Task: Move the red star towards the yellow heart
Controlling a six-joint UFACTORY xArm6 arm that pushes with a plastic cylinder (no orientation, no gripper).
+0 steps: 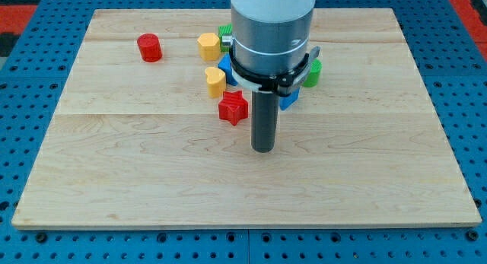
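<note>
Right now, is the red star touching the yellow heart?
Cannot tell. In the camera view the red star sits just below the yellow heart, their edges meeting or overlapping with no clear gap. My tip stands apart, to the star's lower right.

1. Wooden board [152,180]: pale, made of joined planks, resting on a blue perforated surface [30,81].
2. Red cylinder [150,48]: stands alone on the board toward the view's top left, well apart from the other blocks.
3. Yellow hexagon block [208,46]: near the view's top centre, with a green block [225,33] just beside it on the view's right, partly hidden.
4. Yellow heart [215,81]: below the hexagon.
5. Red star [233,108]: just below and right of the heart, very close to it.
6. Blue block [227,68]: right of the heart, largely hidden; shape unclear.
7. Second blue block [289,101] and second green block [313,72]: at the view's right of the cluster, partly hidden.
8. My tip [262,148]: on the board, below and right of the star, near but apart.
</note>
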